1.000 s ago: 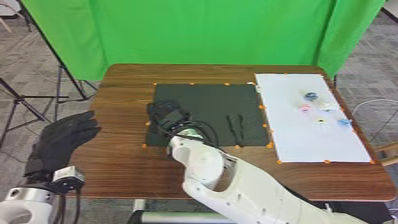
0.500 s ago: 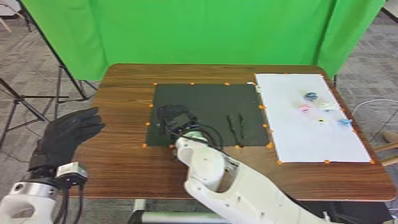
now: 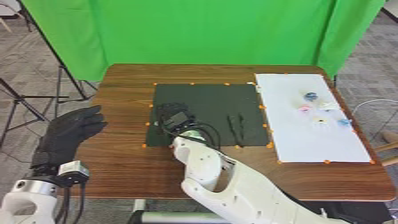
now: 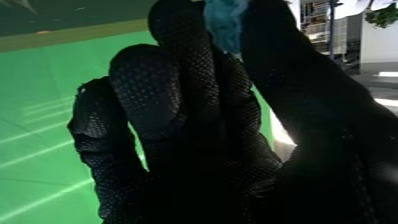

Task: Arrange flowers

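1. The right hand (image 3: 178,116) was over the left part of the dark mat (image 3: 213,95), its thumb and fingers pinching a fluffy blue piece (image 4: 225,22), probably a flower head. I couldn't tell what, if anything, lay beneath that hand.
2. Just to the hand's right, two slim dark pieces (image 3: 235,129) lay side by side on the mat (stems, I guessed, though they were hard to make out).
3. Well to its left, the left hand (image 3: 67,135) waited near the brown table's (image 3: 124,150) edge, fingers loosely extended and holding nothing.
4. Farthest to its right, the white sheet (image 3: 302,145) bore a dark blue bloom (image 3: 310,95), a pink one, two pale ones and a light blue one.
5. The arranging looked unfinished: one piece was in hand and awaited placing, while those five small blooms sat loosely grouped, perhaps left to be set out too.
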